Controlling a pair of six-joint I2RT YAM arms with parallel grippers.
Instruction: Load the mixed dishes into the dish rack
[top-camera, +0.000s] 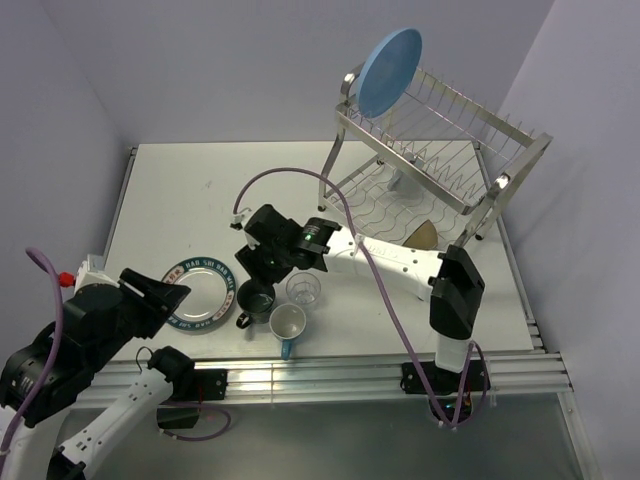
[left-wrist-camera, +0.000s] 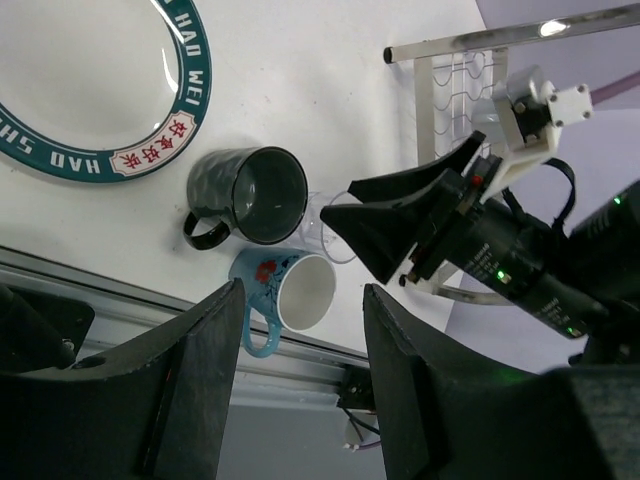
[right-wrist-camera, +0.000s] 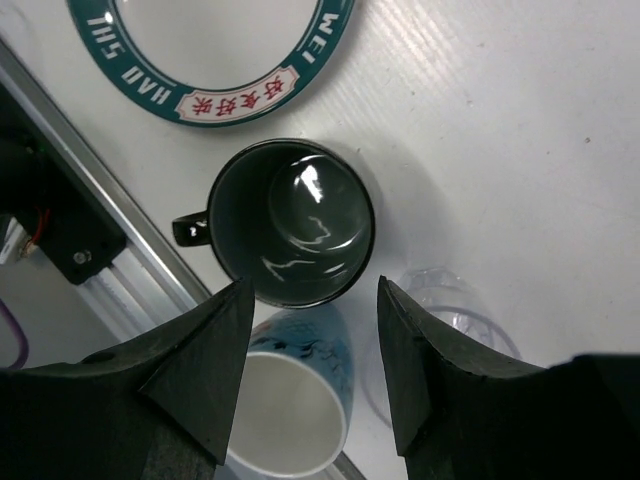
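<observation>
The dark mug (top-camera: 256, 299), the clear glass (top-camera: 303, 290) and the white-and-blue mug (top-camera: 288, 325) stand close together near the table's front edge. My right gripper (top-camera: 252, 265) hovers open above them. In the right wrist view its fingers (right-wrist-camera: 312, 290) frame the dark mug (right-wrist-camera: 290, 220) and the white-and-blue mug (right-wrist-camera: 290, 410), with the glass (right-wrist-camera: 445, 310) off to the right. The teal-rimmed white plate (top-camera: 205, 293) lies to the left, my left gripper (top-camera: 165, 297) open and empty over its left edge. The light-blue plate (top-camera: 390, 72) stands in the dish rack (top-camera: 440, 150).
A tan rounded thing (top-camera: 425, 235) sits at the rack's lower tier, near the right arm. The left wrist view takes in the right gripper's fingers (left-wrist-camera: 390, 215), the plate's rim (left-wrist-camera: 150, 150) and the aluminium rail (left-wrist-camera: 120, 285) at the table's front edge.
</observation>
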